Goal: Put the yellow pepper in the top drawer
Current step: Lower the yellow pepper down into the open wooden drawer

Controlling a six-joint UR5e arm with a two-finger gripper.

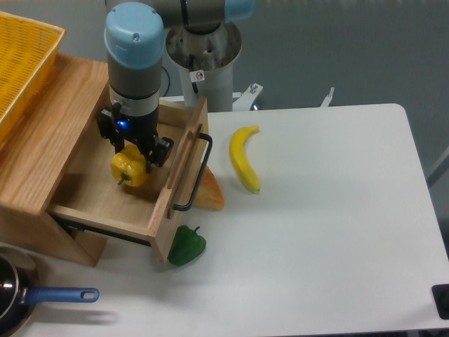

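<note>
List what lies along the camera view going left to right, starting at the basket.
Yellow basket → yellow pepper held by the pincer over the top drawer → green pepper → orange wedge → banana.

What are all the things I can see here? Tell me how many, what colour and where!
yellow pepper: 1, yellow, held over the open drawer.
top drawer: 1, light wood, black handle, pulled open at left.
wooden cabinet: 1, light wood, at left.
basket: 1, yellow, on the cabinet.
banana: 1, yellow, on the white table.
green pepper: 1, dark green, below the drawer front.
orange thing: 1, orange, right of the drawer handle, partly hidden.
pan: 1, dark with blue handle, bottom left.
gripper: 1, black, fingers shut on the yellow pepper.
</note>
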